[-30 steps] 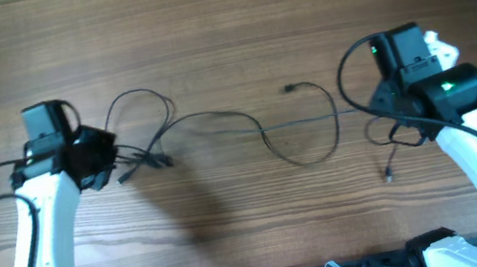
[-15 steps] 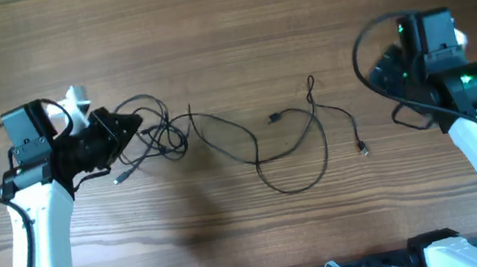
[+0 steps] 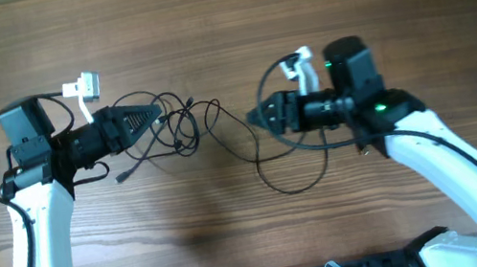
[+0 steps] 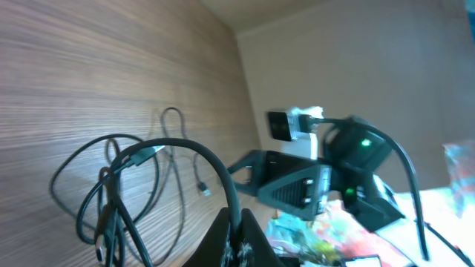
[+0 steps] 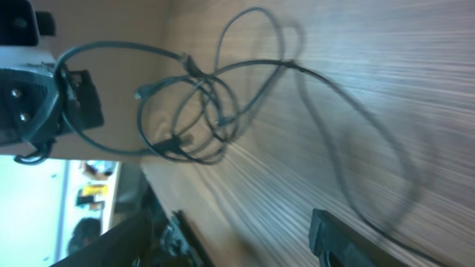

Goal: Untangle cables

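Landmark for all positions: the knot (image 3: 181,126), the bunched part of the thin dark cables (image 4: 111,193) on the wooden table (image 3: 220,20).

Left gripper (image 3: 156,116): its tip touches the knot on the robot's left side. The jaws are closed. In the left wrist view one strand arcs up out of the knot and runs straight into the pinched fingertips, so the jaws grip a cable. The rest of the knot hangs and lies just beyond the tip, with several coils overlapping.

Right gripper (image 3: 260,116): it is on the opposite side of the knot, near it but not touching, and points toward it. The jaws are parted. In the right wrist view the two fingers (image 5: 341,241) stand wide apart with bare table between them and no strand inside the gap. One strand passes just beside the outer finger; whether it touches cannot be told.

Slack loop (image 3: 300,179): a single strand leaves the knot on the side of the right gripper, passes under that gripper in the overhead view and curves toward the robot's base in an open loop lying flat on the table.

Plug (image 3: 120,178): a small connector end lies on the table near the knot, on the left gripper's side and toward the robot's base, clear of both sets of jaws.
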Robot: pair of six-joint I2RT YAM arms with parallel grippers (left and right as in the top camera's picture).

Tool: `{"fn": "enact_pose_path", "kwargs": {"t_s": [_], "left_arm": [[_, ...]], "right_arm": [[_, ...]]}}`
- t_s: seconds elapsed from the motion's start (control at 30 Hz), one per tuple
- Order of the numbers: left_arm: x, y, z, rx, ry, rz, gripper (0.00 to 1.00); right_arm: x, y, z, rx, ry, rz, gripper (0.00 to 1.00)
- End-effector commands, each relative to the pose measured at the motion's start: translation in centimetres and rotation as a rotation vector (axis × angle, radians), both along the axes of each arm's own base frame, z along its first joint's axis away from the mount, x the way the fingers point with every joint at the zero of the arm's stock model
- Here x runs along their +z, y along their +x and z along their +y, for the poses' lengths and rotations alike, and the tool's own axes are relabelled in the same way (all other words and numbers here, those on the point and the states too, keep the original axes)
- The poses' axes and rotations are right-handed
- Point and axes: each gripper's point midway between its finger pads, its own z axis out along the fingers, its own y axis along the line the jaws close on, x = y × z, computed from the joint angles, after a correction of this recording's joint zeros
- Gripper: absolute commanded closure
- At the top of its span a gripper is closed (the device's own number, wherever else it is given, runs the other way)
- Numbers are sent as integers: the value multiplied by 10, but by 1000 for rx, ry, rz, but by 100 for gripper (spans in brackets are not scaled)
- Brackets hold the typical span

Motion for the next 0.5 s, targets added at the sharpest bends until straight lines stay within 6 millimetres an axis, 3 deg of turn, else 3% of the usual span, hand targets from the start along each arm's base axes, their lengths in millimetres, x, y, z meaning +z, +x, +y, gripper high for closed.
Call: {"fn": "enact_pose_path", "kwargs": {"t_s": [0.0, 0.1, 0.2, 0.27, 0.3, 0.33, 0.47], "left_arm": [[21, -15, -14, -104, -84, -65, 96], [28, -22, -22, -152, -127, -70, 96], [35, -29, -26, -191, -175, -67, 96], [36, -29, -25, -187, -190, -29, 96], [37, -28, -25, -186, -197, -10, 96], [43, -28, -25, -198, -217, -12, 96], [61, -11, -2, -138, -225, -19, 96]], "right_arm": [[-27, 2, 20, -94, -7, 180, 27], [-50, 3, 40, -145, -4, 295, 20], [-67, 1, 77, -94, 41, 289, 19], [-81, 4, 85, -125, 29, 298, 19], [-94, 7, 83, -165, -3, 305, 19], [-112, 10, 73, -232, -67, 337, 0], [-153, 7, 18, -400, -263, 489, 0]]}}
